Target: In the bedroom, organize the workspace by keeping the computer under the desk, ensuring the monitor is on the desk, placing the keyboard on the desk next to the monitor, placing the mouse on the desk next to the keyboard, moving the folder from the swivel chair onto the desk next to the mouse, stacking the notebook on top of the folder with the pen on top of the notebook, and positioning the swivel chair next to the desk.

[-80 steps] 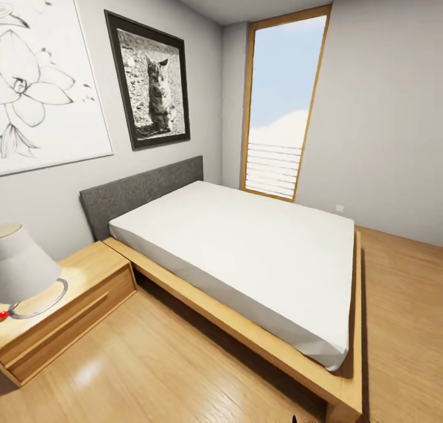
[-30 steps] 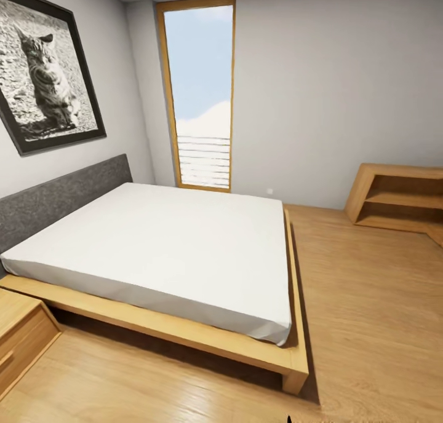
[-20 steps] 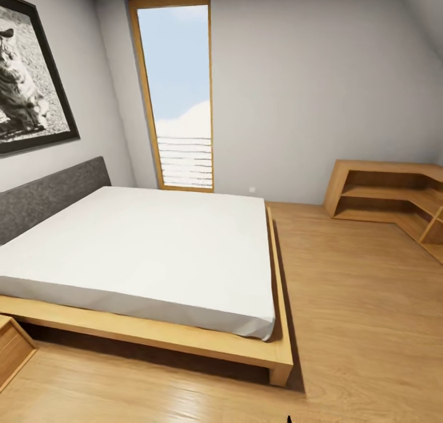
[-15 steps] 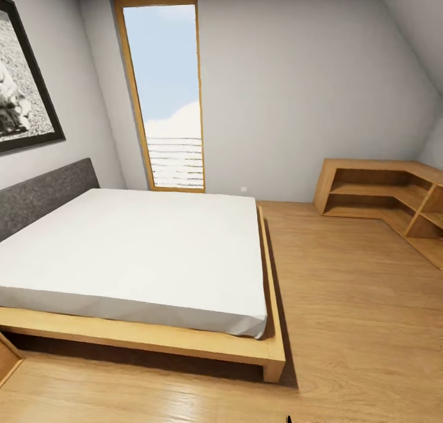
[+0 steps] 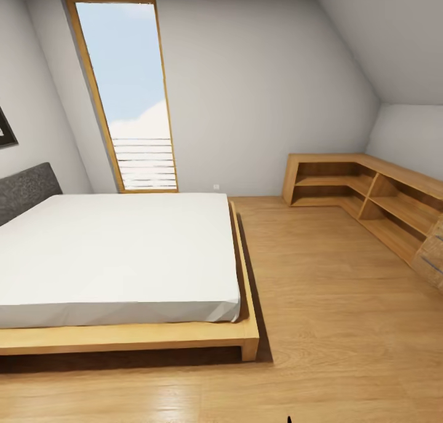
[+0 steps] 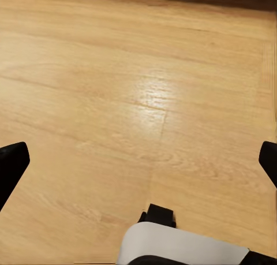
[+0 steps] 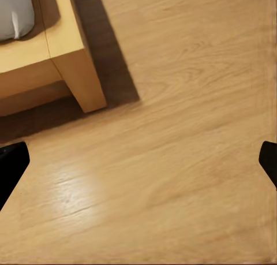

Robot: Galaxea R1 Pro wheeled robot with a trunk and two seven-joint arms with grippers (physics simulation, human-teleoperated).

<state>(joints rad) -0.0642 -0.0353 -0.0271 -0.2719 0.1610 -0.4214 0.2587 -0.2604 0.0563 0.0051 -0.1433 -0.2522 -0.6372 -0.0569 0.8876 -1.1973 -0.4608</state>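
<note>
Bedroom (image 5: 258, 91) with bed (image 5: 117, 257); left gripper (image 6: 138, 161) and right gripper (image 7: 138, 161) both spread wide, empty, above wooden floor (image 5: 332, 300).

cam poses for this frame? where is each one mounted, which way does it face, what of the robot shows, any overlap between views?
Head: on the robot's head, facing forward and down across the bedroom at the bed, window and low shelves; a dark tip of the robot pokes in at the bottom edge.
Left wrist: on the left arm, aimed down at the floor; left pincer open, tips at the edges, white robot part below.
Right wrist: on the right arm, aimed down at the floor; right pincer open.
Shared: head and right wrist both catch the bed's frame corner.
</note>
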